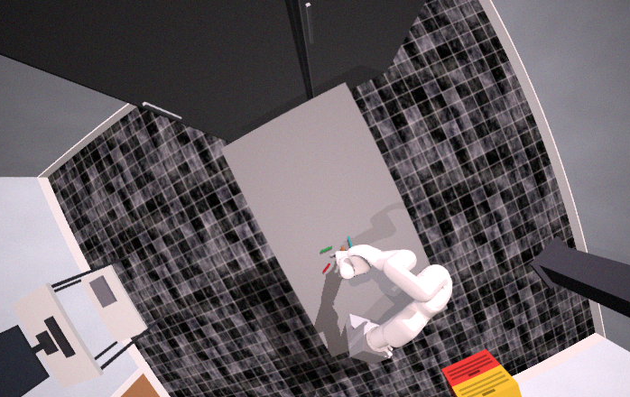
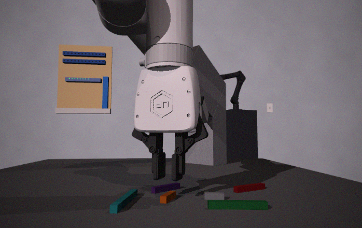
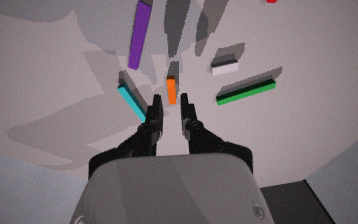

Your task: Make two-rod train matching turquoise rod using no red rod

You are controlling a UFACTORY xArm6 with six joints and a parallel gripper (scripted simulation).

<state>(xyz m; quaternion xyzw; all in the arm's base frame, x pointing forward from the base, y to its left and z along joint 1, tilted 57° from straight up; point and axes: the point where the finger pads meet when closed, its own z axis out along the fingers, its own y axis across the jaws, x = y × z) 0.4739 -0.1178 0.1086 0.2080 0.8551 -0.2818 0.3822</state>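
We read "UF" inside a hexagon on the gripper (image 1: 332, 255) (image 2: 168, 179) (image 3: 171, 96), its fingers partly open and grasping nothing, above the table (image 1: 307, 182) (image 2: 88, 218) (image 3: 310, 140). The orange rod (image 1: 342, 248) (image 2: 167, 197) (image 3: 171, 90) lies near the purple rod (image 2: 165, 187) (image 3: 140, 35).

The arm (image 1: 408, 276) (image 2: 169, 22) is showing smooth white, rounded tube shapes. Near the wrist, a greyer ribbed ring (image 2: 168, 53) is circling it, and a small knob (image 2: 141, 62) is sticking out at the side. The gripper (image 2: 165, 167) (image 3: 171, 103) is wearing a white housing (image 2: 165, 122) (image 3: 180, 195) with rounded corners, small round screws and a six-sided mark around letters. Its fingers (image 2: 158, 166) are looking black, with flat pads and jointed links.
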